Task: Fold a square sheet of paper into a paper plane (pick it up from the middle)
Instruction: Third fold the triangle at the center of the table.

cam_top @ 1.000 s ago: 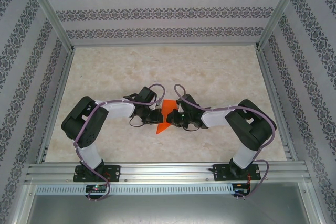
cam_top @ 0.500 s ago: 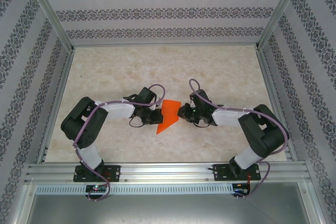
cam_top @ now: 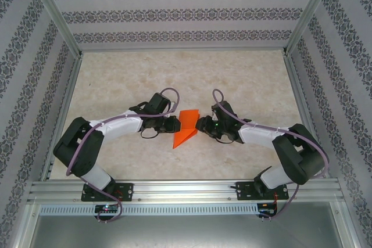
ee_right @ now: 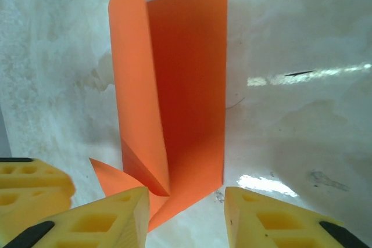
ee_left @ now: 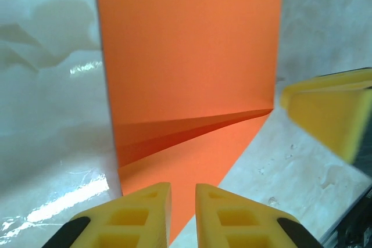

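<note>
The orange paper [cam_top: 186, 128] lies partly folded on the surface [cam_top: 244, 79], a narrow strip tapering to a point, squarely between the two grippers. The left gripper [ee_left: 183, 193] sits at the paper's left edge with its fingers drawn almost together, only a slit between them. It is not pinching that edge. The right gripper [ee_right: 185, 193] is at the paper's right edge, partly open and holding nothing, with one long flap [ee_right: 136, 85] standing up from the paper just ahead of it. The step looks like laying that flap down along the fold line. To do it well, the left gripper should pin the paper flat while the right pushes the flap over low and slowly, then presses along the crease. A quick sweep could drag the thin paper askew.
</note>
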Controlling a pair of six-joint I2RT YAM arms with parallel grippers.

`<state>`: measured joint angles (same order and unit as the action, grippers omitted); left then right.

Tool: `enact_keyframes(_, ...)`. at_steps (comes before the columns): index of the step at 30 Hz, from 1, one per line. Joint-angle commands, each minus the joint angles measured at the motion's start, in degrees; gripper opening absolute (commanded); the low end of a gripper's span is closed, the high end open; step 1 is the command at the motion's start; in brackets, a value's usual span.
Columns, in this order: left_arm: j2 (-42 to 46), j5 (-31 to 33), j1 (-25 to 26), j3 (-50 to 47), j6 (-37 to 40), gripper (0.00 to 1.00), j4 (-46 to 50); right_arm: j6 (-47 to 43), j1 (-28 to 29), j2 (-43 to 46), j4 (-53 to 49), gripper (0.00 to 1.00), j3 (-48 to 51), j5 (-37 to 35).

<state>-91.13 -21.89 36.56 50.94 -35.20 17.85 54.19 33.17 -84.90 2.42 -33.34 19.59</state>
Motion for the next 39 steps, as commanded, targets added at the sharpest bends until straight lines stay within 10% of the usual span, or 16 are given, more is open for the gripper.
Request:
enact_keyframes(1, 0.6, 3.1, 0.5, 1.5, 1.6, 0.21, 3.2, 2.0, 0.9, -2.0, 6.2, 0.4, -0.1, 1.9)
enact_keyframes(26, 7.8, 4.1, 2.8, -5.4, 2.9, 0.34, 0.4, -4.0, 4.0, -11.8, 6.0, 0.31, -7.4, 4.1)
enact_keyframes(39, 0.8, 22.6, 16.3, 2.1, 8.8, 0.43, 8.9, -2.4, 4.4, -12.1, 4.9, 0.23, -7.9, 3.2)
